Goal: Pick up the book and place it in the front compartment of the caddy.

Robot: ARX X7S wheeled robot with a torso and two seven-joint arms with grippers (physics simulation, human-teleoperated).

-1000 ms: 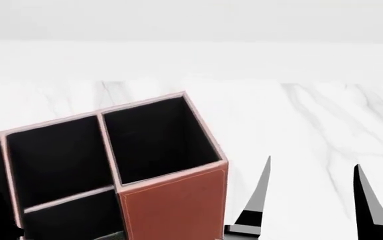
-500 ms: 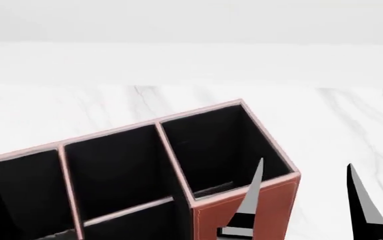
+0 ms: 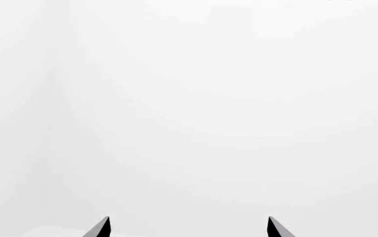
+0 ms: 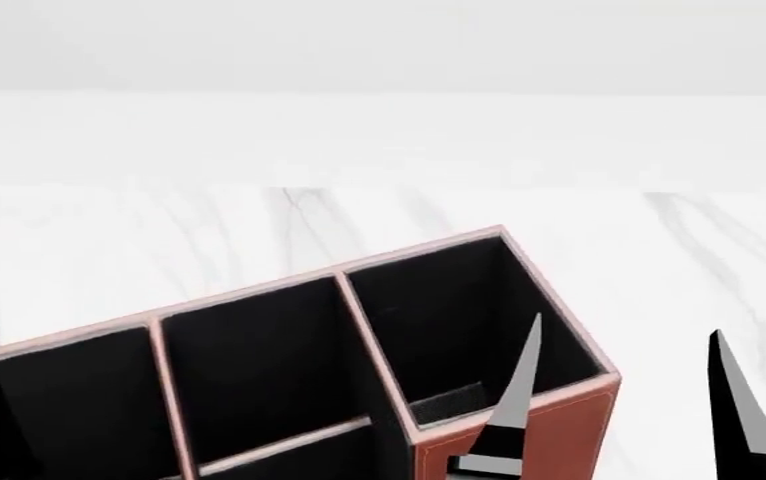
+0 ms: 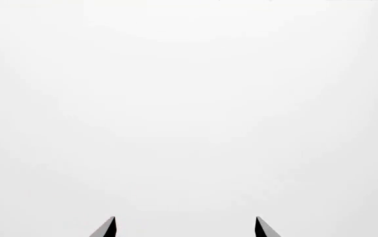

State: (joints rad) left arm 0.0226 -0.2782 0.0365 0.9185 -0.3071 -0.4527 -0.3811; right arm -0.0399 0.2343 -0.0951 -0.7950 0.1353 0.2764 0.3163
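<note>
A: Book? Nowhere in any view right now, so no telling where it lies. Only the caddy (image 4: 356, 370) shows, at six o'clock on the marble tabletop (image 4: 677, 250).

B: And the view has swung over the last second: the caddy slid from seven o'clock toward centre, with a third cell now exposed.

A: Looks like the robot is searching. Right end effector (image 4: 623, 400) is spread wide, holding nothing.

B: Left end effector (image 3: 187, 228) likewise, fingers parted on blank white. No pickup begun, I'd judge.
</note>
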